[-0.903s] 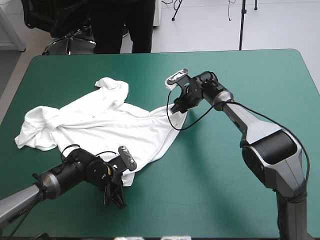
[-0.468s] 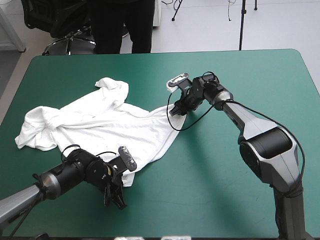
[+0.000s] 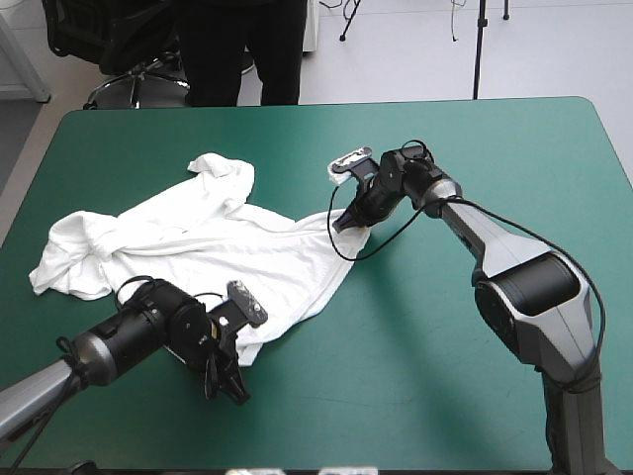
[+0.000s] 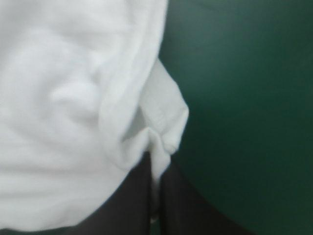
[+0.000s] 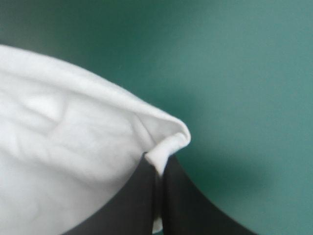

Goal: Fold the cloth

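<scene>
High view: crumpled T-shirt (image 3: pixel 208 247) lies toward 9 o'clock on the teal-green cover (image 3: pixel 475 148), left gripper (image 3: pixel 232 383) pinching its 6 o'clock corner, right gripper (image 3: pixel 348 220) its 3 o'clock corner. Left wrist view, then right: each gripper nips a hem fold; the cloth looks light and limp, best held by corners

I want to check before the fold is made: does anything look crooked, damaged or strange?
Nothing is spilled or damaged. The T-shirt is not flat: its end toward the left edge of the table is bunched and twisted. The left jaws and the right jaws are each shut on a corner of it.
</scene>
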